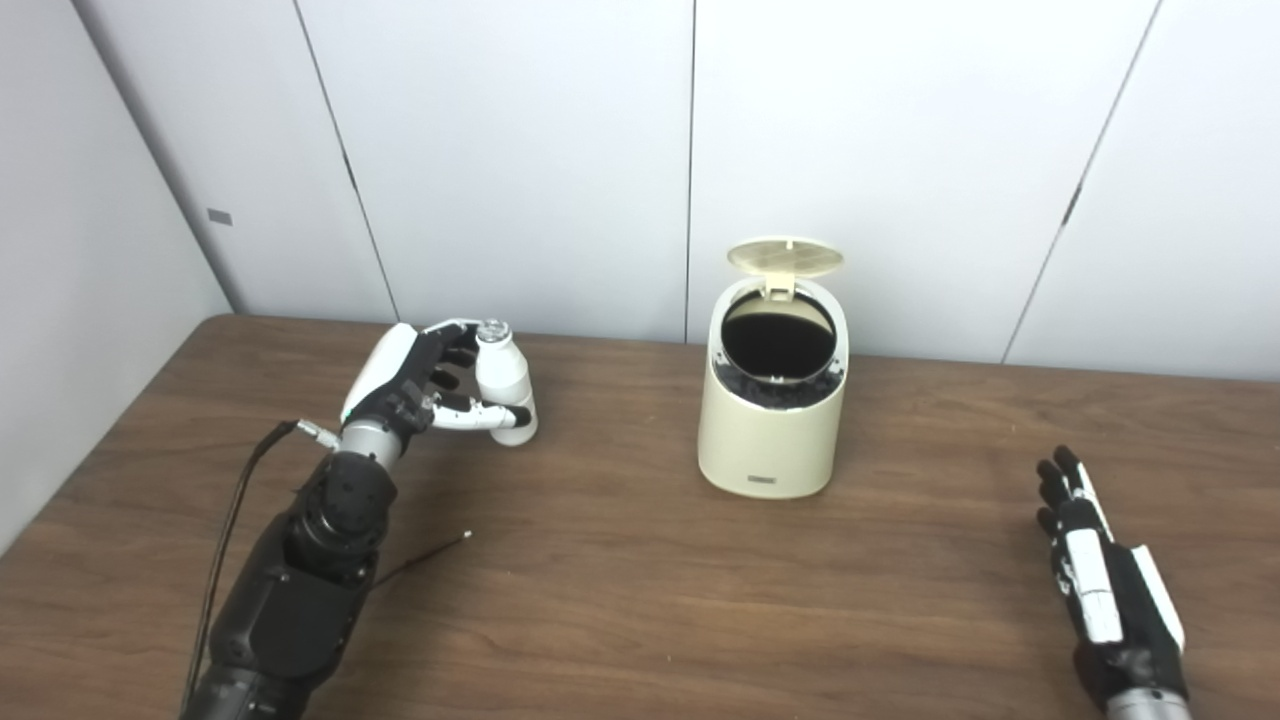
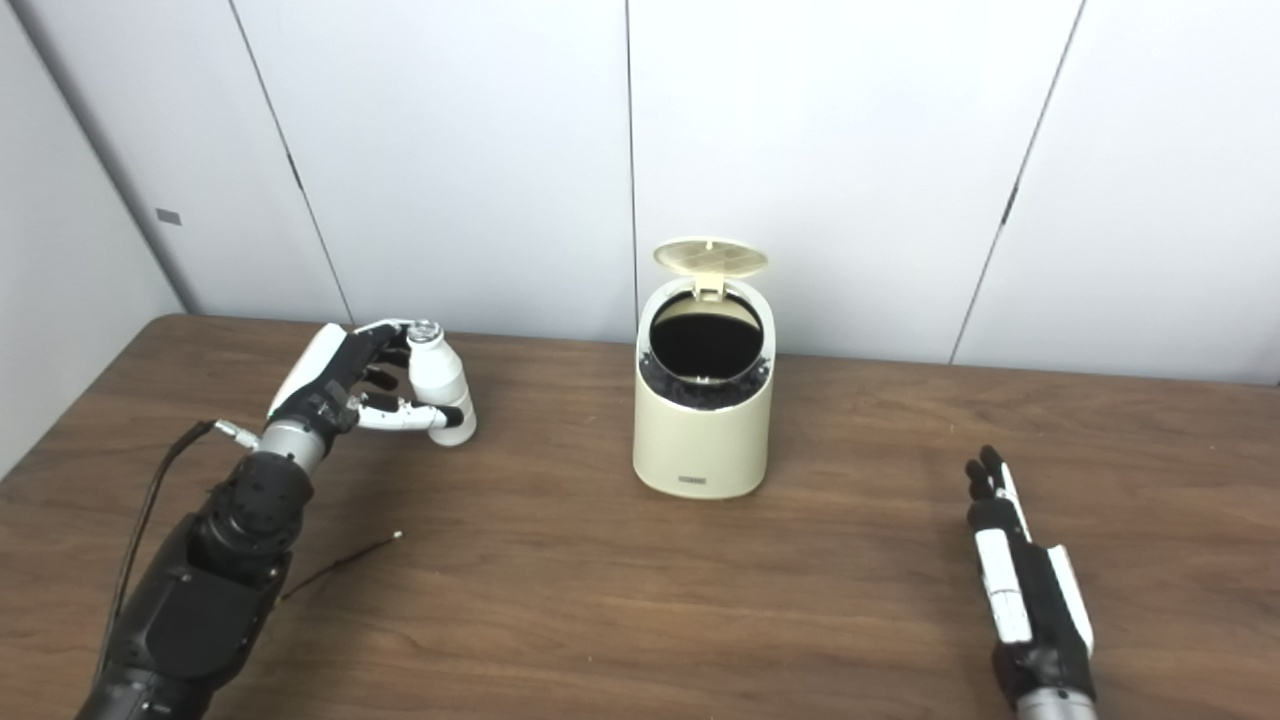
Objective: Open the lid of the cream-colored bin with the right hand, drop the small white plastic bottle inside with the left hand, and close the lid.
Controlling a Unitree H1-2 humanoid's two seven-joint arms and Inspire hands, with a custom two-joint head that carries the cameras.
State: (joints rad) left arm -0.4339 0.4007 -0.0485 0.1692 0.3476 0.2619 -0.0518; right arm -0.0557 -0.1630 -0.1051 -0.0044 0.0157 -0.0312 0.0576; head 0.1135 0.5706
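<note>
gripping bottle [image 1: 503,378], left robot hand [image 1: 415,380] (bin [image 1: 772,420] open)

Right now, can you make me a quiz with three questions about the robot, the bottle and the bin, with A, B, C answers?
1. Where is the small white bottle?
A. Inside the bin
B. On the table to the left of the bin, in the left hand
C. Beside the right hand

2. What colour is the bin?
A. Cream
B. Blue
C. Red

3. How is the bin's lid?
A. Shut
C. Lying on the table
B. Standing open at the back

Answers:
1. B, the left hand has its fingers wrapped round the bottle, well left of the bin.
2. A, its body is cream against the brown table.
3. B, the lid stands up and the dark opening shows, while the right hand rests open, far from it.
</note>
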